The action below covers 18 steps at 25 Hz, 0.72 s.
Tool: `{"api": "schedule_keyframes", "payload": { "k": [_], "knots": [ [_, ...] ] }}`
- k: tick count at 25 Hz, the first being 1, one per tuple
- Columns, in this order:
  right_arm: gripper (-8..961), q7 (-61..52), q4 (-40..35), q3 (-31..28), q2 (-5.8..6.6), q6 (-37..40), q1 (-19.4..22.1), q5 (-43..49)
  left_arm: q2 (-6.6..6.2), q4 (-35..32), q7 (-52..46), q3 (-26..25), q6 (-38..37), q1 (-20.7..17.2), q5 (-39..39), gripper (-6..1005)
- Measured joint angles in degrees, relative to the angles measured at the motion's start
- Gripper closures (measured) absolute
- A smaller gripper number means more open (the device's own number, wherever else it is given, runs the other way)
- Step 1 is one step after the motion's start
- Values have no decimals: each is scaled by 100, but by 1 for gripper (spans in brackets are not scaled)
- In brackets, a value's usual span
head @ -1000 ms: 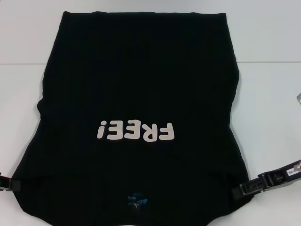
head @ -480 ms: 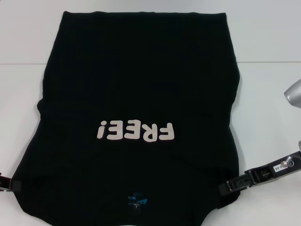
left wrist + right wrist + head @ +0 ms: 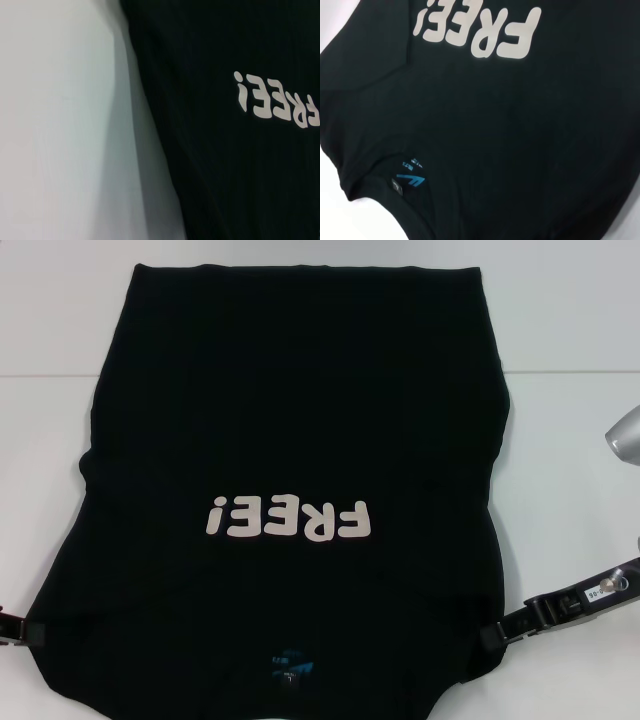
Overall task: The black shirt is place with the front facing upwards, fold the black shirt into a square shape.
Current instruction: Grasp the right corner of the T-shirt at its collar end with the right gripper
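Observation:
The black shirt (image 3: 300, 420) lies flat on the white table (image 3: 570, 460), front up, with its collar toward me. Its pale "FREE!" lettering (image 3: 290, 519) reads upside down, and a small blue neck label (image 3: 290, 668) shows at the near edge. My left gripper (image 3: 22, 632) sits at the shirt's near left edge. At the near right edge my right gripper (image 3: 497, 637) has its tip against the cloth. The left wrist view shows the shirt (image 3: 225, 175) beside bare table. The right wrist view is filled by the shirt (image 3: 495, 125) with its label (image 3: 410, 179).
White table surface (image 3: 60, 125) borders the shirt on both sides and beyond its far hem. A silver part of my right arm (image 3: 625, 435) hangs over the table's right edge.
My right gripper moved in toward the shirt, then back a little to the right. The shirt's near right corner has drawn inward. The left gripper has barely moved.

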State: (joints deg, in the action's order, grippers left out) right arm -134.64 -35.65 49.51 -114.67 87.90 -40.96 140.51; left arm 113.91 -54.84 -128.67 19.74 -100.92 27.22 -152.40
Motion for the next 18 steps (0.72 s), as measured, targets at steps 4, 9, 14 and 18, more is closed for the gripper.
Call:
{"api": "schedule_keyframes", "payload": {
  "k": [4,9,14,18],
  "knots": [
    [501,-21,-2,10,31,24,1,22,0,-2,0,-5,-13,3,0,965],
    [630,-48,-4,15,33,35,-3,227,-4,-2,0,-70,-37,3,0,966],
    [528,-52,-7,8,27,35,-19,285,-15,0,-5,-76,-37,3,0,966],
    [431,-58,-17,8,25,35,-28,289,-18,0,-7,-78,-43,3,0,965]
  ]
}}
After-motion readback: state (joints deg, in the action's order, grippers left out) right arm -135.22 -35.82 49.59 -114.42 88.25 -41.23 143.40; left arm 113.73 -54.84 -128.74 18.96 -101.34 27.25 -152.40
